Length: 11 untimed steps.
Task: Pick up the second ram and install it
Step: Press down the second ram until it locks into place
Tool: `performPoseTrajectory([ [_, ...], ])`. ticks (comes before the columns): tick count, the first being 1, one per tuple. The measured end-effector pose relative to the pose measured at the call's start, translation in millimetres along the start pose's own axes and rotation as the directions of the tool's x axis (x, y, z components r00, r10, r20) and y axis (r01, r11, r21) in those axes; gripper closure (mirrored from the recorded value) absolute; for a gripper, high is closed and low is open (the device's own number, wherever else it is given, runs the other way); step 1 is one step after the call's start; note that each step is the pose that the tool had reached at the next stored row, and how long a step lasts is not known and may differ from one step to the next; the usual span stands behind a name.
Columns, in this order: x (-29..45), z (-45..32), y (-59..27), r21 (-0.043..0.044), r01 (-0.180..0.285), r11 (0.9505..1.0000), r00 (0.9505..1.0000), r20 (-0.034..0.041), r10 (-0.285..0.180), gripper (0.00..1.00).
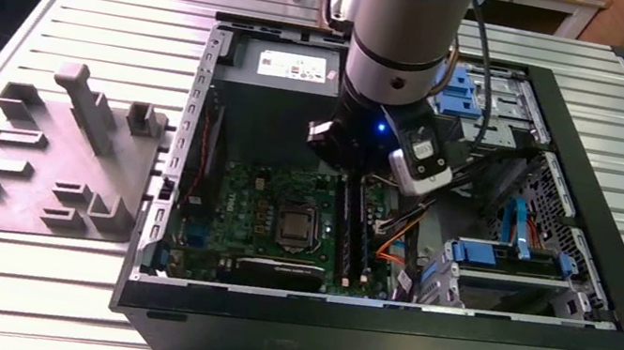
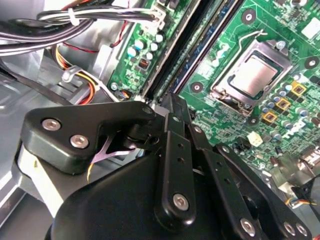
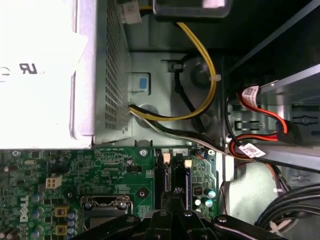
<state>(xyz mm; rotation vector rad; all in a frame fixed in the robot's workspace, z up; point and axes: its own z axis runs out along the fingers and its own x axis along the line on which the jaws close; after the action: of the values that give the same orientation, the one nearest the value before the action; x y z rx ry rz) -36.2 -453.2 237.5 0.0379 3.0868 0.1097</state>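
The second ram is a thin dark green-blue stick standing in one of the long black memory slots on the green motherboard. In the exterior view the ram lies to the right of the processor. My gripper is shut, and its fingertips sit together at the end of the stick nearest the power supply. In the first wrist view the gripper points down between the slots' white latches. Whether the tips press on the stick or only hover over it cannot be made out.
The open computer case walls me in on all sides. The power supply stands just behind the arm's wrist. Yellow and red cables and blue drive brackets crowd one side. A grey parts fixture lies outside the case.
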Motion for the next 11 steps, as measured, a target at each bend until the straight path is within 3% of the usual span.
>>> performPoseTrajectory([
  [11, 1.2, 7.4, 1.0, 0.0002, 0.0, 1.0, 1.0, -0.0001, 0.0, 0.9],
])
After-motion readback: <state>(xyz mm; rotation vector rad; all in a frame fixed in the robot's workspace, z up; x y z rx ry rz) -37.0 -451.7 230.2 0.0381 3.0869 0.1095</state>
